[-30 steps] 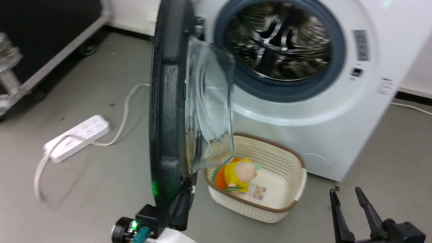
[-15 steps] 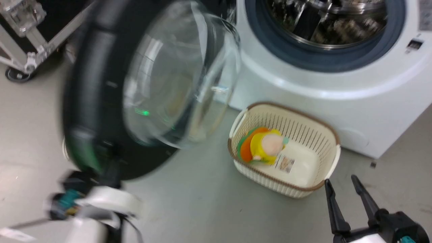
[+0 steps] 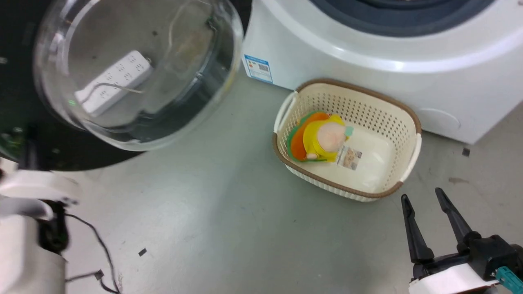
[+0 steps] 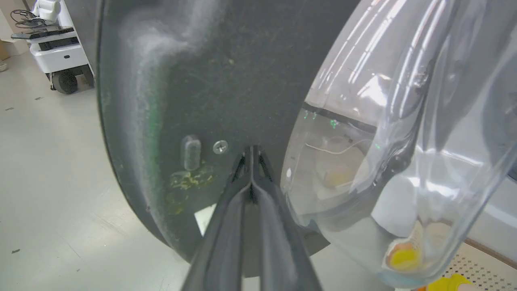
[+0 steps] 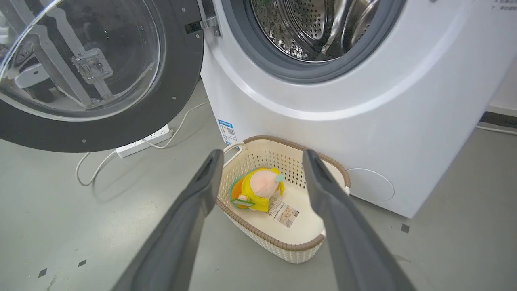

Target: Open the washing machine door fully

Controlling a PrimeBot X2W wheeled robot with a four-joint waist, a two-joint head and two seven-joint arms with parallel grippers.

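The washing machine door (image 3: 24, 134), a glossy black disc with a clear glass bowl (image 3: 135, 69), stands swung out at the upper left of the head view. The right wrist view has the door (image 5: 173, 81) hanging wide on its hinge, left of the white washing machine (image 5: 323, 101) and its bare steel drum (image 5: 315, 24). My left gripper (image 4: 251, 150) is shut, its tips pressed on the door's black inner face (image 4: 194, 81) beside the bowl, with nothing between them. My right gripper (image 3: 425, 198) hangs open and empty at the lower right, over the floor near the basket.
A cream basket (image 3: 404, 118) holding a yellow and orange plush toy (image 3: 318, 139) sits on the floor against the machine's front. A white power strip (image 5: 143, 141) with its cable lies under the door. A white wheeled unit (image 4: 56, 52) stands far off behind the door.
The head camera has tipped down and turned. The door has swung from edge-on to wide open, and my left arm has gone left with it. The right gripper stays open.
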